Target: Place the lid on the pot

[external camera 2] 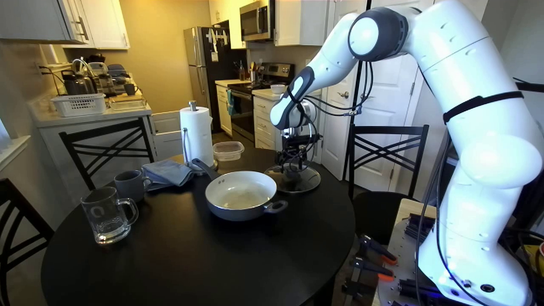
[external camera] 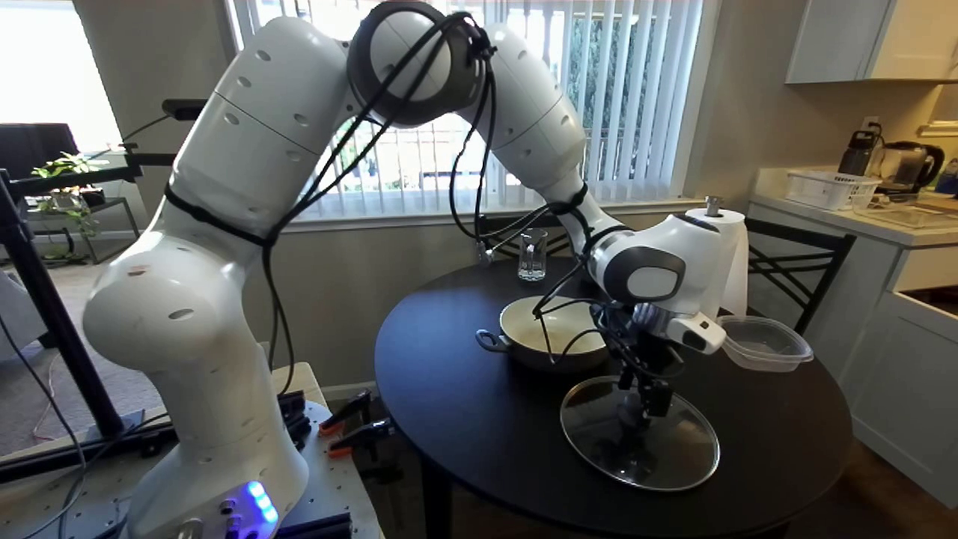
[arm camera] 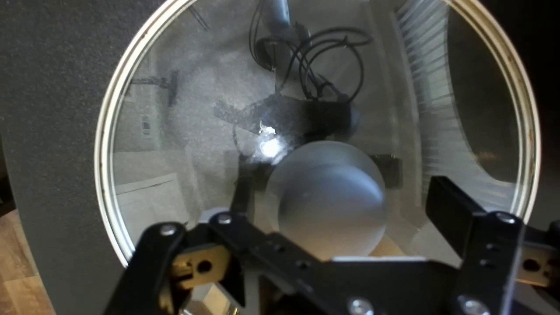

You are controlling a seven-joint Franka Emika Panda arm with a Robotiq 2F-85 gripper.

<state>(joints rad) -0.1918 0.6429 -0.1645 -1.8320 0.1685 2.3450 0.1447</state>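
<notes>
The glass lid (external camera: 662, 468) with its metal rim lies on the dark table beside the pot; it also shows in an exterior view (external camera 2: 299, 187) and fills much of the wrist view (arm camera: 188, 144). Its round greyish knob (arm camera: 328, 201) points up. My gripper (arm camera: 343, 197) is open over the lid, its fingers on either side of the knob. A gap shows between the knob and the right-hand finger; the left-hand finger is closer. The gripper also shows in both exterior views (external camera: 642, 397) (external camera 2: 292, 165). The pot (external camera: 550, 329) (external camera 2: 241, 197) stands uncovered, cream inside, with a long handle and a short loop handle.
A paper towel roll (external camera 2: 197, 136), a clear plastic container (external camera: 765, 344), a blue cloth (external camera 2: 168, 173), a grey mug (external camera 2: 129, 185) and a glass mug (external camera 2: 108, 216) stand on the round table (external camera 2: 182, 263). Chairs stand around it. Cables hang from the arm near the pot.
</notes>
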